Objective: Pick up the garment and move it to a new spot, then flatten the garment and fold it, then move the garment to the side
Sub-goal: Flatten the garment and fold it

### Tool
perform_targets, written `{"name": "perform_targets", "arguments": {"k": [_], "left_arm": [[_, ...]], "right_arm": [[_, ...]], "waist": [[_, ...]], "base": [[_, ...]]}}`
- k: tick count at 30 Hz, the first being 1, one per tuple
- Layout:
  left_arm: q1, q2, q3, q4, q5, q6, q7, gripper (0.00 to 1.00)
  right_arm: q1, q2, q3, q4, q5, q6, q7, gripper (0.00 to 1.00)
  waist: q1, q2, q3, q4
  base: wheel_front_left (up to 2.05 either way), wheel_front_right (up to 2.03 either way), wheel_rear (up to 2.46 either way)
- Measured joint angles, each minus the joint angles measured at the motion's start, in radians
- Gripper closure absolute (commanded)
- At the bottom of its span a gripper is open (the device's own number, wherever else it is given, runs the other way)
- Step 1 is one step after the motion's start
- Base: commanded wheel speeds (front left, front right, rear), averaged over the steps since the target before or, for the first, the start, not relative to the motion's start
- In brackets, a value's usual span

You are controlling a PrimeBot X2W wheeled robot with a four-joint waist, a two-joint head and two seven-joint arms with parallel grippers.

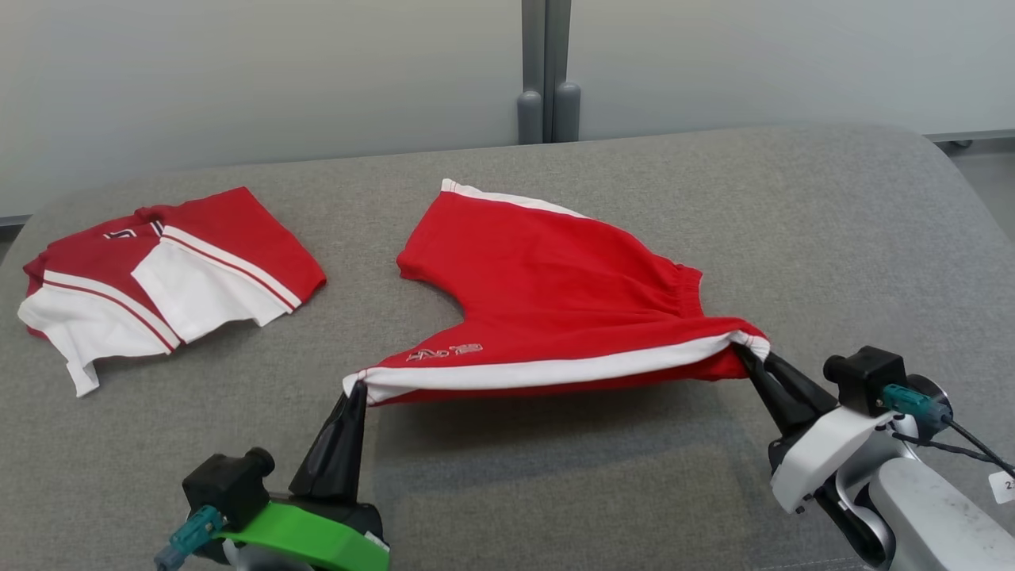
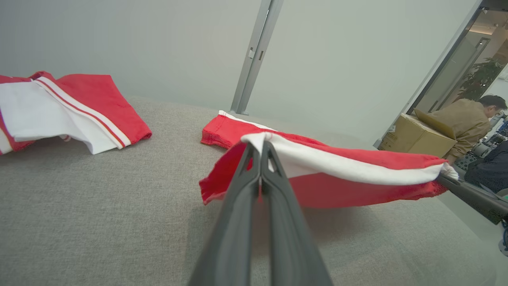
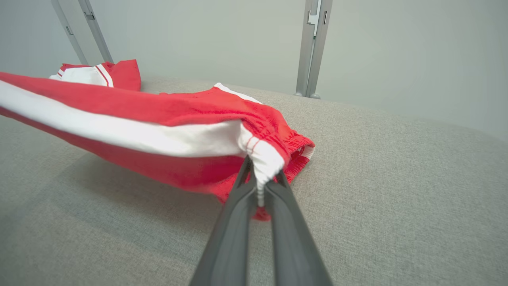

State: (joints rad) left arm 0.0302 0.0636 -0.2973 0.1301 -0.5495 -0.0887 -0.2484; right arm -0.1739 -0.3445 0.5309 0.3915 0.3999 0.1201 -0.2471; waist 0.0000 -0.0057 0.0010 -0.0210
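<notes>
- The red shorts (image 1: 555,293) are lifted along their near, white-striped edge, while the far part rests mid-way across the grey cloth-covered desk (image 1: 833,238).
- The leg-hem corner is pinched between the pressed-together jaws of the left gripper (image 1: 360,388); the waistband corner is clamped the same way by the right gripper (image 1: 743,346).
- The edge is drawn taut between the two, probably so the cloth can be carried and laid down flat.
- A red-and-white shirt (image 1: 158,277), seemingly folded, is seen well apart at the left.
- The shorts' underside is hidden, the small logo cannot be read, and a person (image 2: 468,119) is glimpsed behind a cardboard box (image 2: 416,137).
</notes>
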Motion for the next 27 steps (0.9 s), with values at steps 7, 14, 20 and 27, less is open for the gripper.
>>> {"name": "perform_targets", "arguments": {"k": [7,14,20,27], "left_arm": [[0.001,-0.003,-0.035,-0.164,0.044,-0.008,0.000,1.00],[0.068,-0.002,-0.070,-0.295,0.088,-0.001,-0.001,1.00],[0.135,0.015,-0.060,-0.264,0.077,0.021,0.020,1.00],[0.097,0.064,-0.040,-0.179,0.074,0.021,0.077,1.00]], "right_arm": [[0.021,-0.028,-0.026,-0.063,-0.004,-0.007,0.000,1.00],[0.069,-0.074,-0.039,-0.088,-0.005,-0.007,0.000,1.00],[0.084,-0.085,-0.026,-0.092,0.010,-0.006,0.000,1.00],[0.071,-0.067,0.024,-0.080,0.043,0.003,0.037,1.00]], "waist": [[0.0000,0.0000,-0.022,0.018],[0.0000,0.0000,-0.018,0.016],[0.0000,0.0000,-0.003,0.010],[0.0000,0.0000,0.039,0.000]], "base": [[0.00,0.00,0.00],[0.00,0.00,0.00],[0.00,0.00,0.00],[0.00,0.00,0.00]]}}
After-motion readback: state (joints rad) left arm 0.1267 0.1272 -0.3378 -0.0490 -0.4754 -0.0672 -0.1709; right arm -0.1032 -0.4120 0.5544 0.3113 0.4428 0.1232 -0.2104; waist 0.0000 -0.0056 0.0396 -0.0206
